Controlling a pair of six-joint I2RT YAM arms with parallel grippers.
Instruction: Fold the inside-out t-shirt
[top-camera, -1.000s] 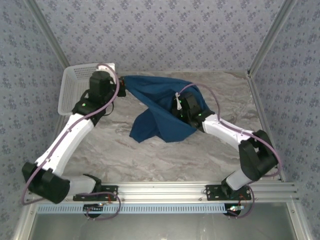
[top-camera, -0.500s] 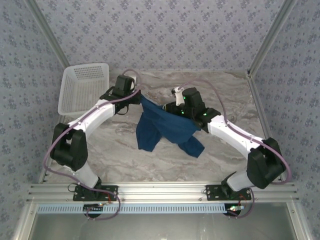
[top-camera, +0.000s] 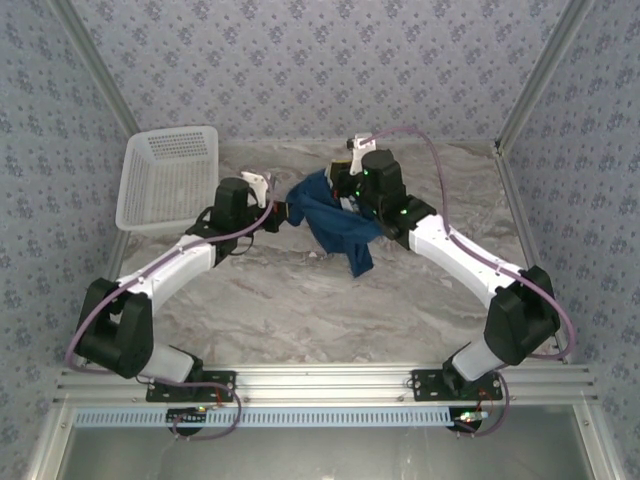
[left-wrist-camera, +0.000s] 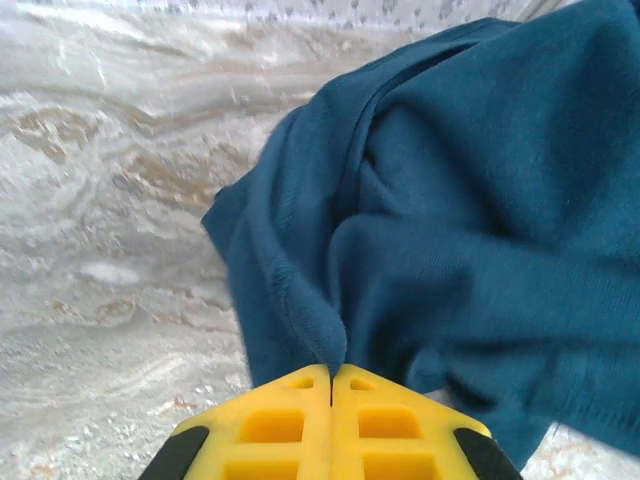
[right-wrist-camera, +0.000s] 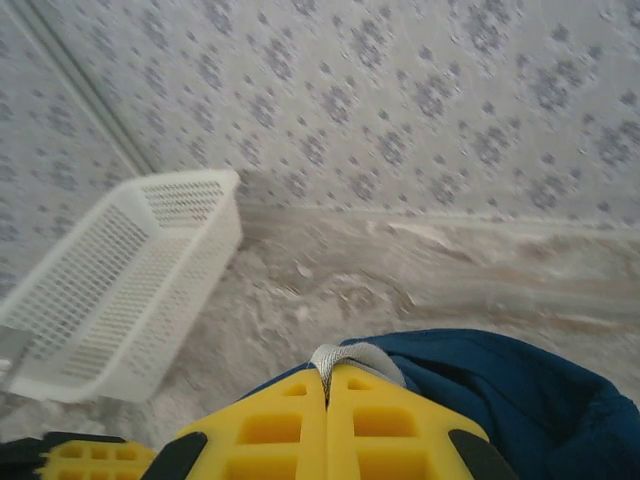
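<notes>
1. Spanning the whole work area, the marble-patterned table (top-camera: 300, 310) lies bare toward 6 o'clock. That open stretch is probably where the garment must be spread flat before any fold.
2. The white lattice basket (top-camera: 170, 180) sits at 10 o'clock on the table, well apart from the cloth. It appears at 9 o'clock in the right wrist view (right-wrist-camera: 110, 290) and plays no part in the fold.
3. The inside-out t-shirt (top-camera: 335, 225) hangs bunched between the two grippers near 12 o'clock of the table. A tail droops toward 6 o'clock; whether its tip touches the surface cannot be told. Lifted at two points, the cloth drapes under its own weight, which should help it open out. No fold is yet made.
4. The left gripper (top-camera: 283, 212) stands at 9 o'clock of the bundle. In the left wrist view its yellow jaws (left-wrist-camera: 331, 372) are pressed together on a raised fold of the shirt (left-wrist-camera: 470, 200), not an outline edge.
5. The right gripper (top-camera: 340, 195) stands at 12 o'clock of the bundle. Its jaws (right-wrist-camera: 326, 378) are clamped together on the shirt (right-wrist-camera: 520, 390).
6. A pale grey strip (right-wrist-camera: 360, 352) curls out just beside the right jaws at 1 o'clock, seemingly a neck trim or label. This suggests the grip is near the collar.
</notes>
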